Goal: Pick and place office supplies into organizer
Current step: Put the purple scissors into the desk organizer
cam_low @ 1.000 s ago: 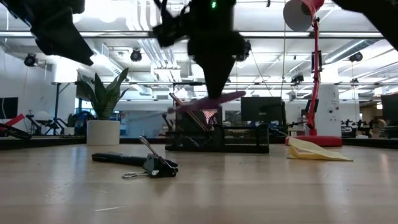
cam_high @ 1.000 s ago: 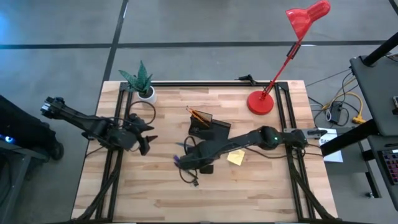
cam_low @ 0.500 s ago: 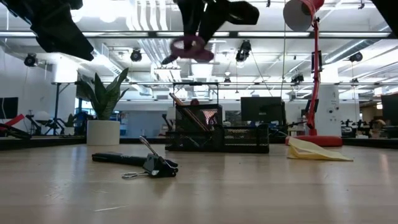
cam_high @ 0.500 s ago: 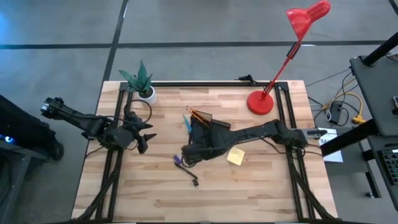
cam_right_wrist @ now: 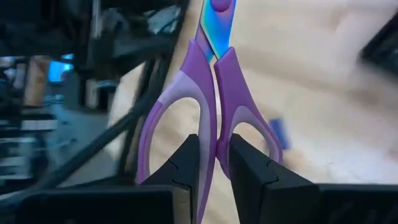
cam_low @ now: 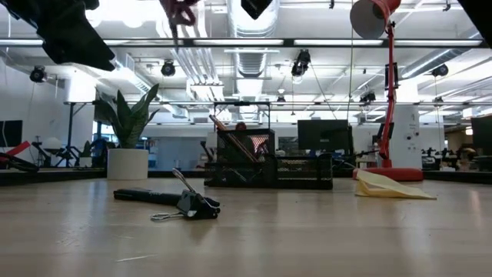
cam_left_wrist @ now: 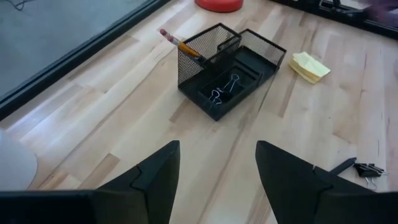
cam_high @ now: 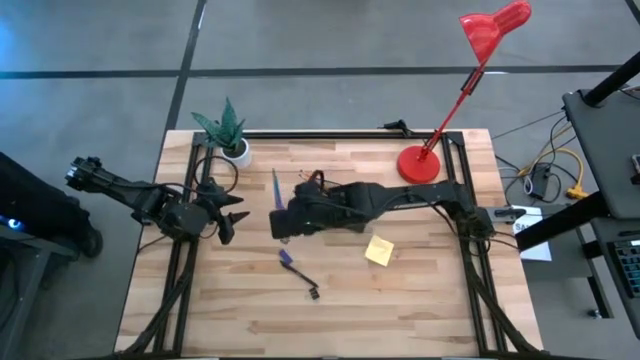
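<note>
At the left edge of the table the left gripper (cam_high: pixel 222 212) waits above the wood with its fingers wide apart and nothing between them. Just behind it stands a white plant pot (cam_high: pixel 237 151) with stiff green leaves.

Further right, the right gripper (cam_high: pixel 281 222) is lifted high over the middle of the table. Its fingers are clamped on the scissors (cam_right_wrist: pixel 208 102), pinching the inner bars of the two purple plastic handle loops; the shiny bluish blade (cam_high: pixel 276 189) points away from the gripper, toward the back of the table. I judge that the step in hand is the carrying of the scissors to the organizer (cam_left_wrist: pixel 227 68), which is right beside the gripper and partly hidden under this arm from above.

The next move seems to call for turning the scissors blade down and lowering them into the tall mesh section, where an orange pencil (cam_left_wrist: pixel 180 45) leans already. The blade is long and the opening narrow, so the aim must be careful.

The organizer is black wire mesh, box-shaped, with small metal clips lying in its low tray. On the bare wood in front lie a dark pen (cam_high: pixel 297 274) and a black binder clip (cam_low: pixel 192 203). To the right rests the yellow sticky-note pad (cam_high: pixel 378 251), soft and a little curled, and behind it the red lamp base (cam_high: pixel 419 163), round and glossy.
</note>
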